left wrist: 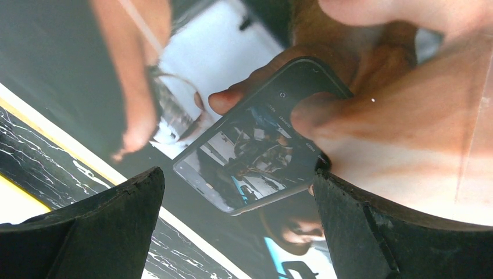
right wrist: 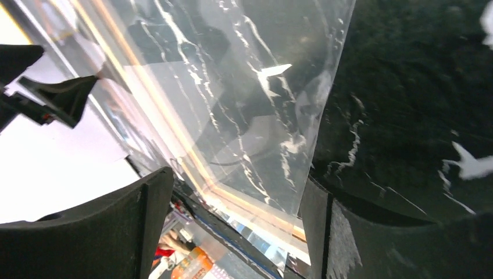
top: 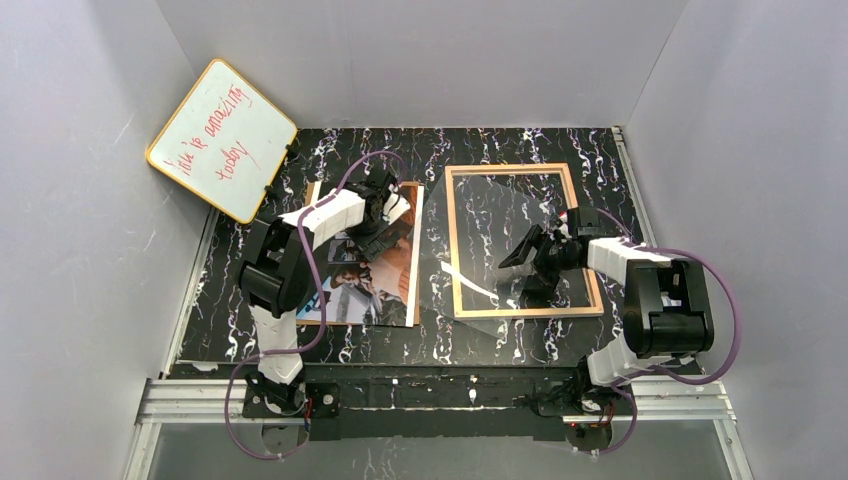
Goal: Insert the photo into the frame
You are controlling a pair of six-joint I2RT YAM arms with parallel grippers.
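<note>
The photo (top: 385,280) lies picture side up on the black marbled table, left of centre. My left gripper (top: 392,228) hovers just over its upper part, open and empty. In the left wrist view the photo (left wrist: 261,145) fills the picture between the open fingers (left wrist: 116,226). The frame (top: 505,168) lies flat at centre right, tan wood side up, with a clear sheet (top: 447,268) lying askew on it. My right gripper (top: 515,272) is low over the frame's lower middle, open. In the right wrist view the clear sheet (right wrist: 261,116) and the frame's rim (right wrist: 192,168) lie between the fingers.
A yellow-rimmed whiteboard (top: 222,140) with red writing leans in the back left corner. Grey walls close the table on three sides. A thin tan edge (top: 350,324) shows along the photo's near side. The metal rail with the arm bases (top: 440,395) runs along the near edge.
</note>
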